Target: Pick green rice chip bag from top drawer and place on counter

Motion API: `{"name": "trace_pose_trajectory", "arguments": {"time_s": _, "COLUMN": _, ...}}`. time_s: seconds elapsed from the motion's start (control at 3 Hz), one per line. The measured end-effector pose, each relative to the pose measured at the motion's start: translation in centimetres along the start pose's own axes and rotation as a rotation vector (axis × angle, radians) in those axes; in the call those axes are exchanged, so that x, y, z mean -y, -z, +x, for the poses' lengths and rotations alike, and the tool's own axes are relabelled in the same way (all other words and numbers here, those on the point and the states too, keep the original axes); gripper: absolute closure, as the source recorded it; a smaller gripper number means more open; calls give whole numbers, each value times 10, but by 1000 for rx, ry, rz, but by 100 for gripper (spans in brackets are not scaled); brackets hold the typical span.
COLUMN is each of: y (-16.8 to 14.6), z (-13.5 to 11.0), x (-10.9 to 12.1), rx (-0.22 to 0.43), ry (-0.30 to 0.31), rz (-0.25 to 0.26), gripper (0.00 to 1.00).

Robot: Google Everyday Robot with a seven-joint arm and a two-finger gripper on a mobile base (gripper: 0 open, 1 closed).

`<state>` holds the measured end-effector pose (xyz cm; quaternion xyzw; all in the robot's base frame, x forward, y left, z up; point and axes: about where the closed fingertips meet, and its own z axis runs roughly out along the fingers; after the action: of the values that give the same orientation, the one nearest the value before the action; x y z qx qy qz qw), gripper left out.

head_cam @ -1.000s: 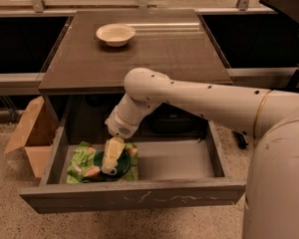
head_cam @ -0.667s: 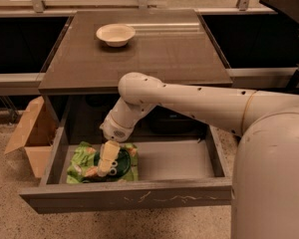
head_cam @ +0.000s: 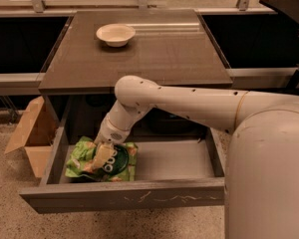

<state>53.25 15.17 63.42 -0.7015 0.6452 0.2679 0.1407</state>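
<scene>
The green rice chip bag [head_cam: 102, 162] lies crumpled in the left part of the open top drawer [head_cam: 174, 161], its dark green round logo facing up. My gripper [head_cam: 102, 155] reaches down into the drawer from the right and sits right on top of the bag, over its middle. It hides part of the bag. The counter [head_cam: 154, 54] is the dark glossy tabletop directly above the drawer.
A cream bowl [head_cam: 115, 34] stands at the back left of the counter. An open tan cardboard box [head_cam: 31, 136] sits on the floor left of the drawer. My arm [head_cam: 189, 103] spans the drawer's front right. Dark shelves flank the counter.
My gripper has shifted a little to the left over the bag, and the elbow has swung left with it. The bag has shifted slightly and bunched up under the gripper.
</scene>
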Motion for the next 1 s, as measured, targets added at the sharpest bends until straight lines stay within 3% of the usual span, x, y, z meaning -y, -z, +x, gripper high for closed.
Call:
{"name": "trace_pose_trajectory", "arguments": {"time_s": 0.33, "y": 4, "z": -5, "x": -4, "rx": 11, "ry": -1, "rz": -7, "gripper": 72}}
{"name": "trace_pose_trajectory", "arguments": {"time_s": 0.67, "y": 65, "z": -28, "x": -17, "rx": 140, "ry": 45, "rz": 84, "gripper": 100}}
{"name": "trace_pose_trajectory", "arguments": {"time_s": 1.0, "y": 133, "z": -30, "x": -27, "rx": 243, "ry": 76, "rz": 200, "gripper": 100}}
